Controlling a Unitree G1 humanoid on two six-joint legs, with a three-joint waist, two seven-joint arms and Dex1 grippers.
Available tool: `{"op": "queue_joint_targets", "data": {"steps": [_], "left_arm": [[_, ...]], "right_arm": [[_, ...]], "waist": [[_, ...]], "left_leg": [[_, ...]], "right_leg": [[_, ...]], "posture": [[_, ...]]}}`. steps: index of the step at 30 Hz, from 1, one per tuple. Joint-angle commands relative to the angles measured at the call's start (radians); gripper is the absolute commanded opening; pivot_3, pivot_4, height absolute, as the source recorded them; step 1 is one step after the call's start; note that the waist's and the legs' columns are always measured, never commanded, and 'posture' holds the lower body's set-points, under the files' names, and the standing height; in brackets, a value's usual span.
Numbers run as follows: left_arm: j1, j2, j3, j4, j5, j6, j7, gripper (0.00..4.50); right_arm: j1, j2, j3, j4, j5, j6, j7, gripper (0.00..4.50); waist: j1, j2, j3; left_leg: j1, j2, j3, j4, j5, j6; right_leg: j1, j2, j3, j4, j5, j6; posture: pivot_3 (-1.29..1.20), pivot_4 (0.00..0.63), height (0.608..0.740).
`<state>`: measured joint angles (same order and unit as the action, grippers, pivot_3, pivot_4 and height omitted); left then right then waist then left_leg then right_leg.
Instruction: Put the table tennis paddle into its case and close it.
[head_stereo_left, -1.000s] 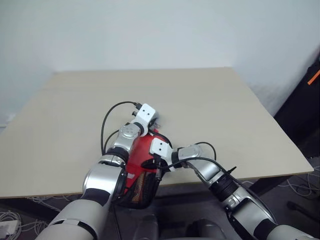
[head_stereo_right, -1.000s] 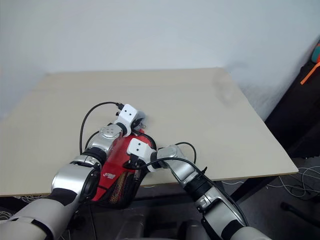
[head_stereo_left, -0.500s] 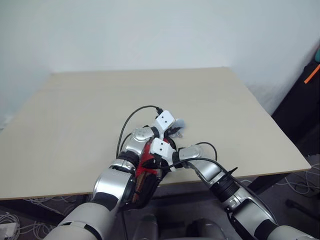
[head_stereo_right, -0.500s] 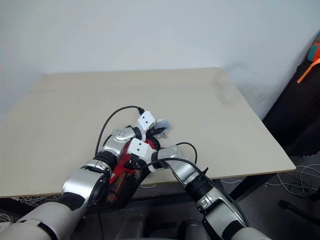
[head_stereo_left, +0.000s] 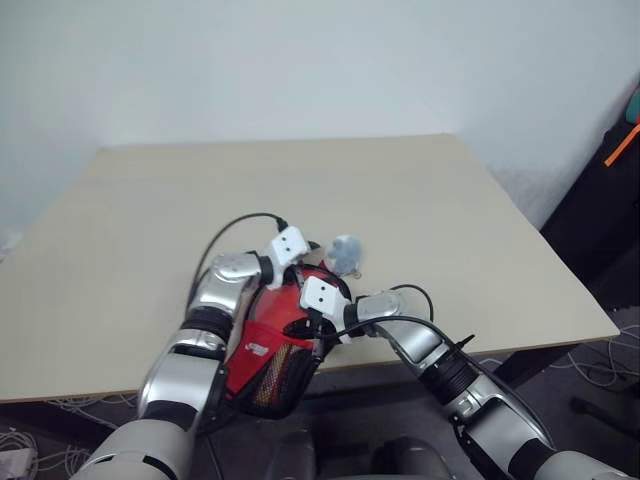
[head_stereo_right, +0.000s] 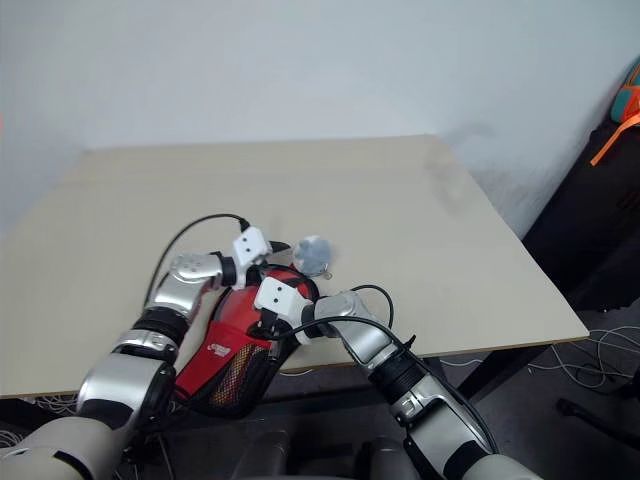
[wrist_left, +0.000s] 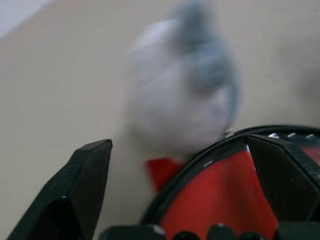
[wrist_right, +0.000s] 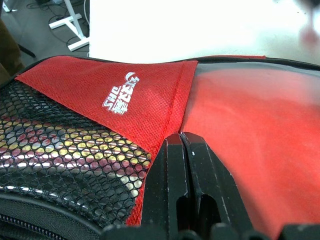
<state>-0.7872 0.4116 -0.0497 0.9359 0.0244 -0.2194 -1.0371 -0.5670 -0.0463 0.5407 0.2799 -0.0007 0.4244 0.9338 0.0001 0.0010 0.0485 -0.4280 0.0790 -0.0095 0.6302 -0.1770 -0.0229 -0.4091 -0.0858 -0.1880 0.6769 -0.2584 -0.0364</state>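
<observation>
Case (wrist_right: 150, 95) bears white logo (wrist_right: 121, 92), lettering too small to read.

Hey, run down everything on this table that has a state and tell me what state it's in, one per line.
case: lying red side up at the table's near edge, its mesh end hanging past the edge
pom-pom pull: free on the table at the case's far end, nothing gripping it
left gripper: jaws open, holding nothing
right gripper: jaws shut, resting on the case
</observation>
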Motion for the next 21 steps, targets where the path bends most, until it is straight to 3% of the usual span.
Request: {"op": "queue_joint_targets", "data": {"steps": [1, 4, 6, 12, 15, 18, 21], "left_arm": [[0.018, 0.056, 0.07, -0.172, -0.113, 0.146, -0.058, 4.47], [0.105, 0.091, 0.109, -0.333, -0.176, 0.256, -0.054, 4.47], [0.18, 0.095, 0.131, -0.447, -0.221, 0.331, -0.036, 4.5], [0.374, 0.063, 0.157, -0.71, -0.33, 0.51, 0.034, 4.5], [0.437, 0.042, 0.147, -0.778, -0.351, 0.541, 0.064, 3.89], [0.474, 0.017, 0.127, -0.788, -0.354, 0.548, 0.079, 2.86], [0.486, -0.002, 0.1, -0.775, -0.352, 0.55, 0.082, 1.87]], "right_arm": [[0.017, -0.02, 0.01, 0.013, -0.009, 0.028, 0.0, 0.0], [0.018, -0.036, -0.005, -0.017, -0.003, 0.048, -0.001, 0.0], [0.017, -0.056, -0.018, -0.059, 0.007, 0.075, 0.007, 0.37], [-0.022, -0.149, -0.09, -0.223, 0.073, 0.184, 0.052, 2.23], [-0.073, -0.199, -0.138, -0.29, 0.116, 0.244, 0.078, 3.27], [-0.172, -0.237, -0.206, -0.289, 0.147, 0.27, 0.083, 4.34], [-0.259, -0.249, -0.241, -0.202, 0.146, 0.236, 0.061, 4.5]], "waist": [[0.0, 0.0, 0.0], [0.0, 0.001, 0.0], [0.0, 0.001, 0.001], [0.005, 0.003, 0.008], [0.004, 0.004, 0.013], [0.002, 0.005, 0.015], [0.003, 0.005, 0.016]], "left_leg": [[0.0, 0.0, 0.0, 0.0, 0.0, 0.0], [0.001, 0.0, 0.001, 0.0, 0.0, 0.0], [0.001, 0.0, 0.002, -0.001, 0.0, 0.0], [0.0, -0.002, 0.0, 0.001, -0.002, -0.003], [0.0, -0.002, 0.0, 0.002, -0.002, -0.003], [0.0, -0.002, 0.001, 0.001, -0.002, -0.002], [0.0, -0.002, 0.001, 0.0, 0.0, 0.001]], "right_leg": [[0.0, 0.0, 0.0, 0.0, 0.0, 0.0], [0.0, 0.0, 0.002, 0.0, 0.0, 0.0], [0.0, 0.0, 0.004, 0.0, 0.0, 0.0], [-0.001, 0.001, 0.008, 0.0, 0.0, 0.0], [-0.001, 0.001, 0.008, 0.0, 0.001, 0.001], [-0.001, 0.002, 0.008, 0.0, 0.002, 0.001], [-0.002, 0.003, 0.008, 0.0, 0.002, 0.001]], "posture": [[0.0, 0.0, 0.707], [0.0, 0.0, 0.707], [0.0, 0.0, 0.707], [0.0, 0.0, 0.707], [0.0, 0.0, 0.707], [0.0, 0.0, 0.707], [0.0, 0.0, 0.707]]}}
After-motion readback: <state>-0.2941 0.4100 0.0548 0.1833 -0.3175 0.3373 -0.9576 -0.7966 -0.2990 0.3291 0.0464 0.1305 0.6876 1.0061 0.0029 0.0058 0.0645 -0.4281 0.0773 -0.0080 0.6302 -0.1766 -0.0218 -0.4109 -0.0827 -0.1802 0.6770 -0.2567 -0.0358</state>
